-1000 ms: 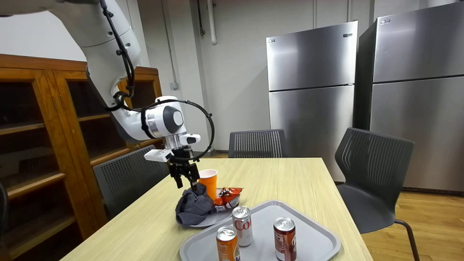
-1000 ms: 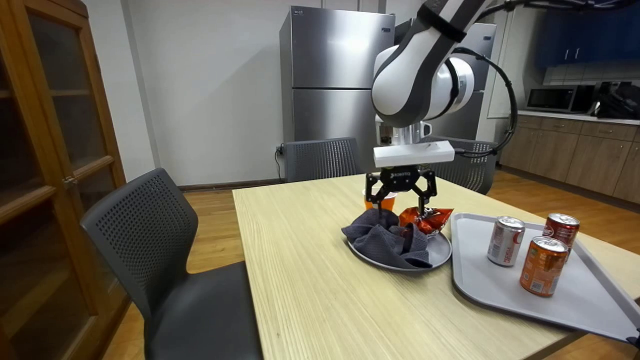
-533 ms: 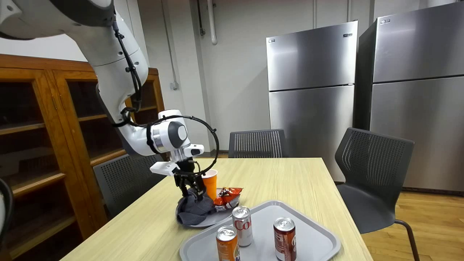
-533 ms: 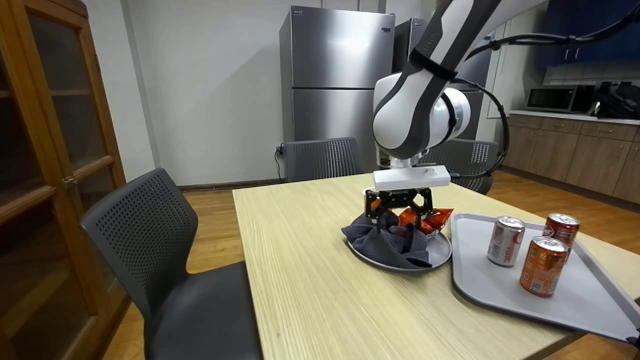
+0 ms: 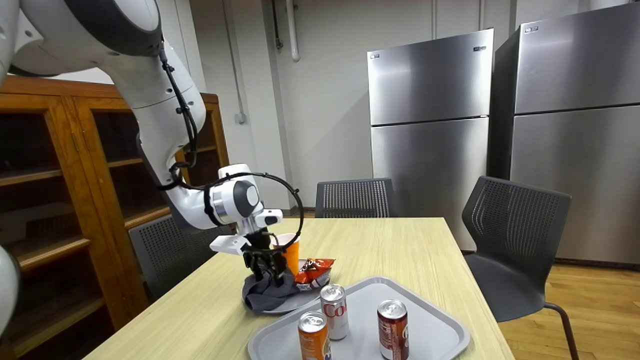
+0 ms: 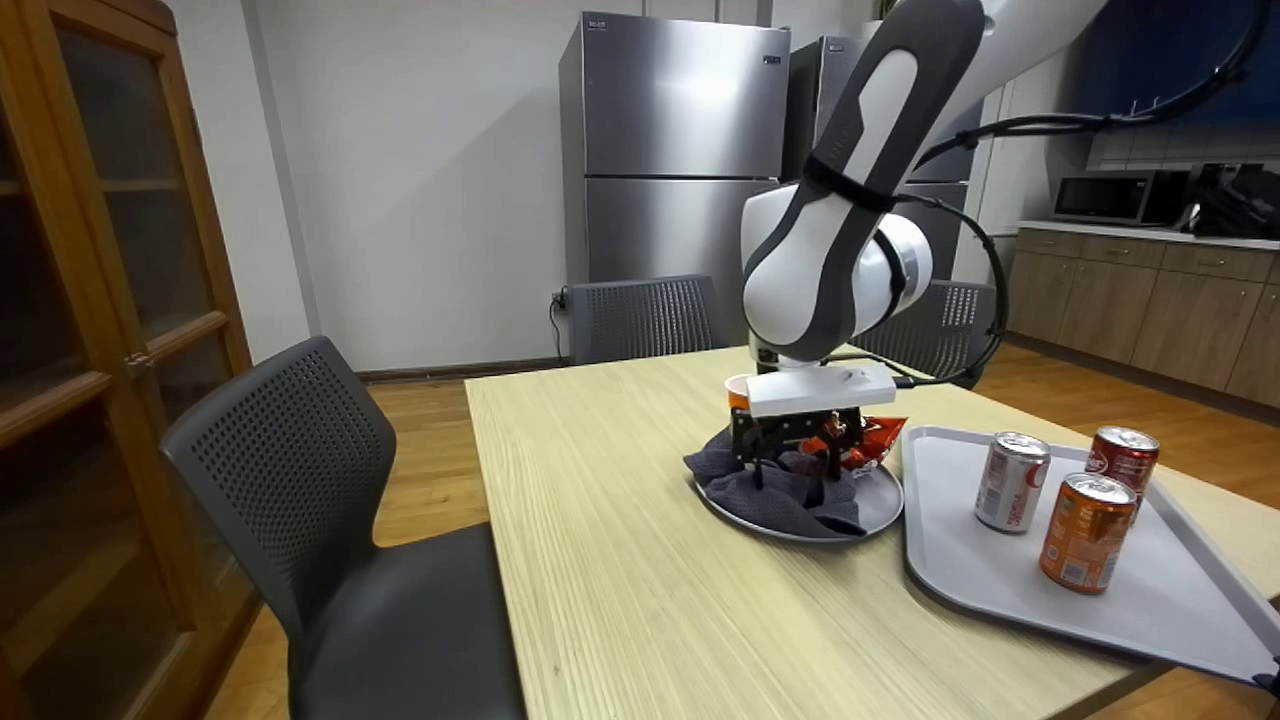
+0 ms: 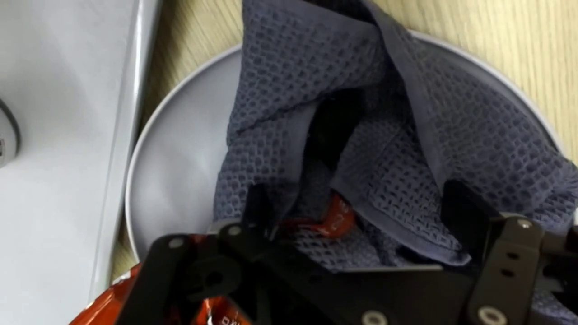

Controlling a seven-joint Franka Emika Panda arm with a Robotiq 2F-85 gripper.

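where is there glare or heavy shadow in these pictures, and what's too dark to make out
In an exterior view, bright glare high on the left-hand stainless-steel refrigerator, a soft diagonal shadow across the wall; in the wrist view, the black gripper partly lost in darkness, and a near-black gap in the gray waffle-weave towel, shadow or dark object I can't tell.

Cloth (image 7: pixel 393 153): is showing a dark gray waffle weave
Cloth folds: are bunching loosely around a dark hollow
Cloth on plate (image 7: pixel 185 135): is lying crumpled, spilling past the rim
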